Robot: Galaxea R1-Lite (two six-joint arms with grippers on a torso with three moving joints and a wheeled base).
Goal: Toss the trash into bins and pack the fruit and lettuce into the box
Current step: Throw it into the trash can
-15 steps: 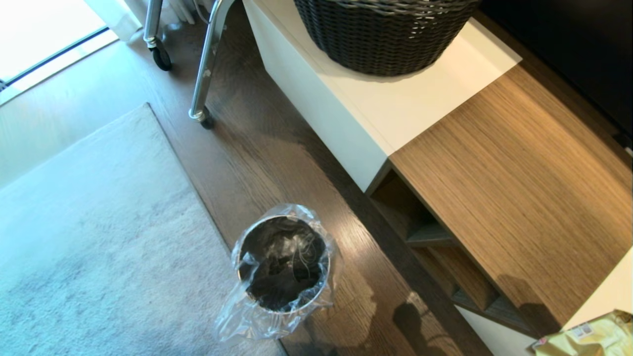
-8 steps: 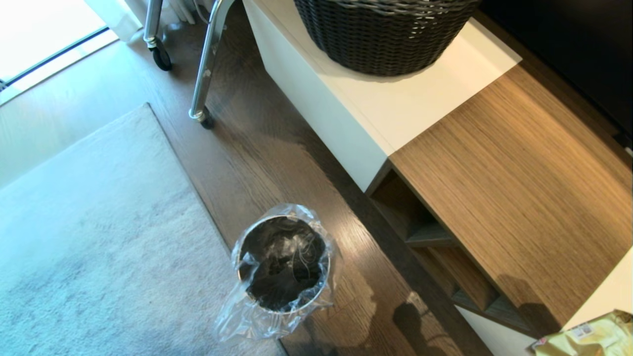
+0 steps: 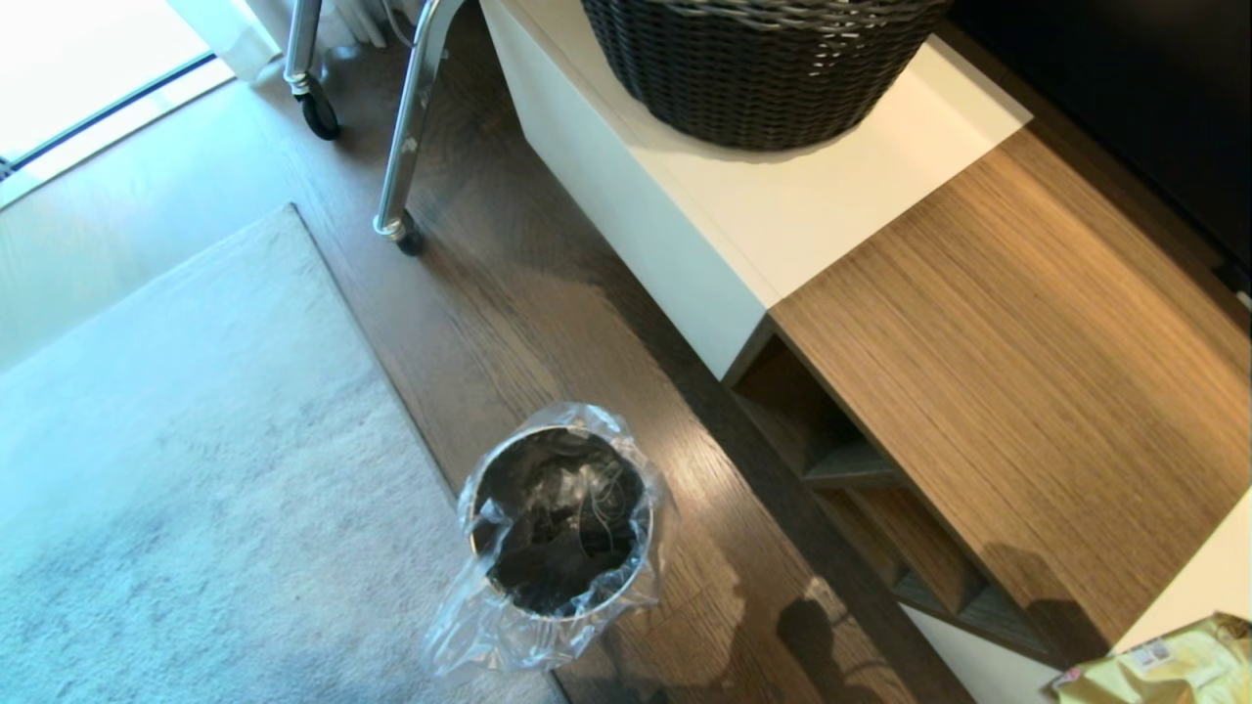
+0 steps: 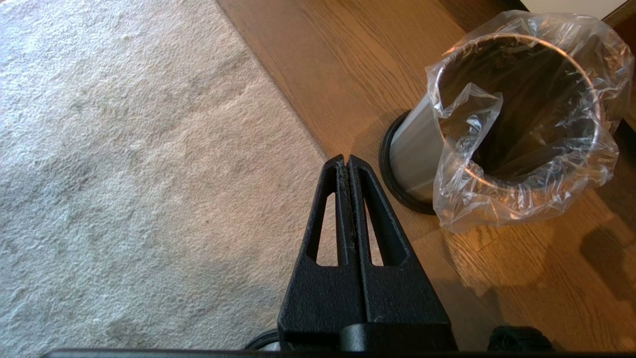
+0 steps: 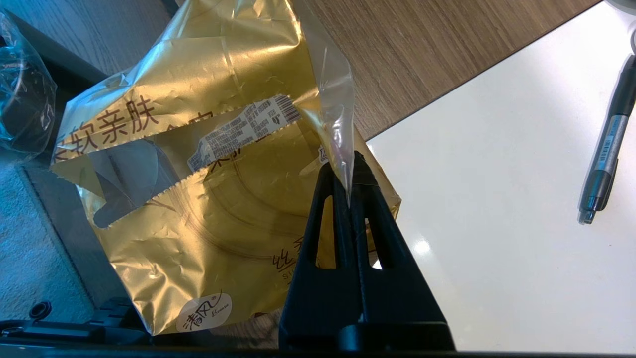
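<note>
I see trash step started: left (image 4: 346,164) gripper closed empty, right pinching the wrapper's clear edge. Wrapper (image 5: 198,164) beside bin (image 3: 560,520); next needs carrying over it.

In the head view neither arm shows, and the gold wrapper (image 3: 1169,670) is cut by the lower right corner, so only a crinkled strip of it can be seen on the white table (image 3: 1208,577). The woven basket (image 3: 763,68) loses its upper part past the top edge. Inside the bin (image 3: 562,523) the liner's folds and glare hide the bottom. In the right wrist view the pen (image 5: 608,144) runs out past the edge, and the lined bin (image 5: 22,94) shows as a sliver.
</note>
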